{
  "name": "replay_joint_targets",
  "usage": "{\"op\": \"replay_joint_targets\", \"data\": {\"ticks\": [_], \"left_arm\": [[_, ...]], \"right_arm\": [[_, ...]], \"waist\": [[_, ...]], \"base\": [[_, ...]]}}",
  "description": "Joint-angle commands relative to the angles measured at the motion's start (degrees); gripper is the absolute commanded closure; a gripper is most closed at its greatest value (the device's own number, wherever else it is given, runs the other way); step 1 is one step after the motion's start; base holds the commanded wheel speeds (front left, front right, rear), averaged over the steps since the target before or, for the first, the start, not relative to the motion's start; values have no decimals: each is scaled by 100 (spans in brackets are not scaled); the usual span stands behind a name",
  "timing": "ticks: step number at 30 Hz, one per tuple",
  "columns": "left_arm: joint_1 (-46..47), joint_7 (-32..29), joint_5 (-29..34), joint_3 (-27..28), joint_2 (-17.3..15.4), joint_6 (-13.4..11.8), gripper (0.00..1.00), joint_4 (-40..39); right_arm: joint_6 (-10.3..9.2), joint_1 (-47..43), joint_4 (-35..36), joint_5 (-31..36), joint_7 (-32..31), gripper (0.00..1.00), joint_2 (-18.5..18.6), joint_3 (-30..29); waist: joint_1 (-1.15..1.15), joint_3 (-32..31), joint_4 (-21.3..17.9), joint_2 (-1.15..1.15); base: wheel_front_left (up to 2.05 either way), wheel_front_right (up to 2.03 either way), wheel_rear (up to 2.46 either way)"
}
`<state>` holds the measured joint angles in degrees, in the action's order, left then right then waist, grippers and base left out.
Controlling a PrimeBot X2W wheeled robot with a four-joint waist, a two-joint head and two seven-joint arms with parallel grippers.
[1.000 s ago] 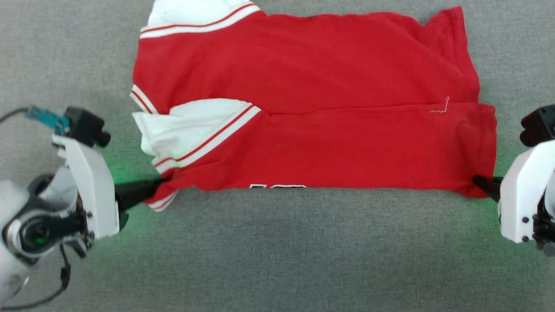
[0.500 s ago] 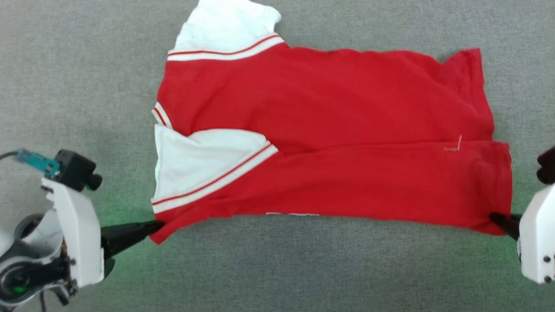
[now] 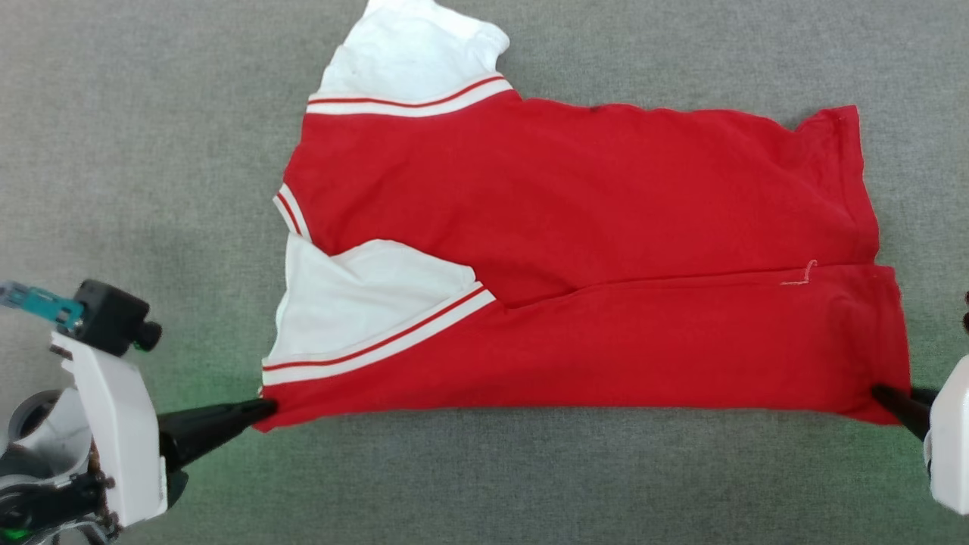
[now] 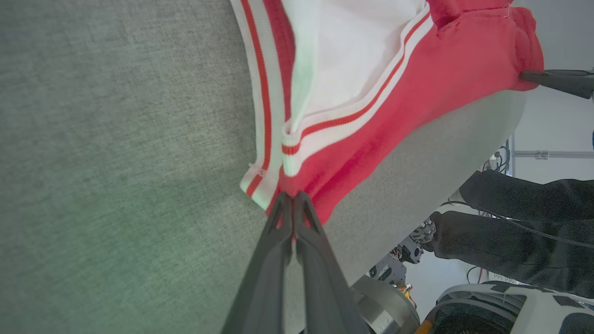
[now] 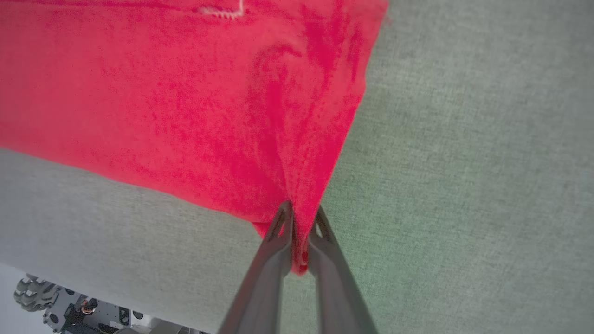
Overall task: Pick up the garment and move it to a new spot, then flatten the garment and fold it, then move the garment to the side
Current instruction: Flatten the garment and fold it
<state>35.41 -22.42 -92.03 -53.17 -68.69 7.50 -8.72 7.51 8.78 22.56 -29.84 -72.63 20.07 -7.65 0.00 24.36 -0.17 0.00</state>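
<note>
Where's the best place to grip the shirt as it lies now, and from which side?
The two near corners, one claw each, coming in low from the outer sides. The garment lies flat on the grey surface with its near part folded over, so those corners are the free, layered points. The left claw pinches the sleeve-end corner, the right claw the hem-end one.

Grey woven tabletop (image 3: 151, 113) in all views, lying flat. Faint green cast (image 3: 208, 378) on it at the lower left of the head view (same tint in both wrist views). Left wrist view, past the table edge: pale wall (image 4: 557, 125), loose cables (image 4: 501, 160), two dark fabric-covered shapes (image 4: 510, 222) (sleeves or legs, can't tell). Right wrist view: small dark wheeled gear (image 5: 28, 290) below the edge.
</note>
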Motion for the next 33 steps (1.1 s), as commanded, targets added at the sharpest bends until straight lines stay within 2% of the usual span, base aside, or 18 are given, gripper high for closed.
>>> {"op": "replay_joint_targets", "data": {"ticks": [1, 2, 5, 9, 15, 20, 23, 26, 29, 33], "left_arm": [[-35, 80, 88, 24, 41, -4, 53, 14], [-36, 138, 72, 57, 65, -4, 0, 61], [-62, 319, 106, 111, 103, -4, 0, 109], [-127, 877, 145, 303, 135, -6, 0, 304], [-198, 1967, 572, 518, 435, -93, 0, 762], [-44, 2875, 1059, 713, 837, -191, 0, 1240], [177, 3204, 1232, 835, 1104, -278, 0, 1538], [618, 3315, 1509, 936, 1276, -290, 0, 1850], [1205, 3174, 1815, 940, 1426, -292, 0, 2265], [1934, 2847, 2089, 887, 1621, -237, 0, 2734]], "right_arm": [[-4, 42, 50, 7, 128, 0, -50, -64], [-4, 80, 54, 2, 208, 0, -88, -115], [-4, 109, 142, -61, 408, 0, -173, -241], [-4, 254, 333, 58, 1046, 0, -297, -424], [-3, 468, 259, 609, 2800, 0, -528, -110], [-4, 574, -170, 1266, 4631, 0, -1008, 97], [-3, 537, -496, 1567, 5526, 0, -1300, 249], [-4, 659, -787, 1794, 6288, 0, -1475, 357], [-4, 716, -1046, 1910, 6944, 0, -1631, 482], [-4, 836, -1249, 2000, 7445, 0, -1698, 754]], "waist": [[0, -31, 6, 0], [0, -57, 11, 0], [0, -148, 30, 0], [0, -256, 60, 0], [0, -340, 68, 0], [0, -366, 25, 0], [0, -352, -65, 0], [0, -294, -239, 0], [0, -202, -464, 0], [0, -66, -742, 0]], "base": [[0, 0, 0], [0, 0, 0], [0, 0, 0], [0, 0, 0], [0, 0, 0], [0, 0, 0], [0, 0, 0], [0, 0, 0], [0, 0, 0], [0, 0, 0]]}}
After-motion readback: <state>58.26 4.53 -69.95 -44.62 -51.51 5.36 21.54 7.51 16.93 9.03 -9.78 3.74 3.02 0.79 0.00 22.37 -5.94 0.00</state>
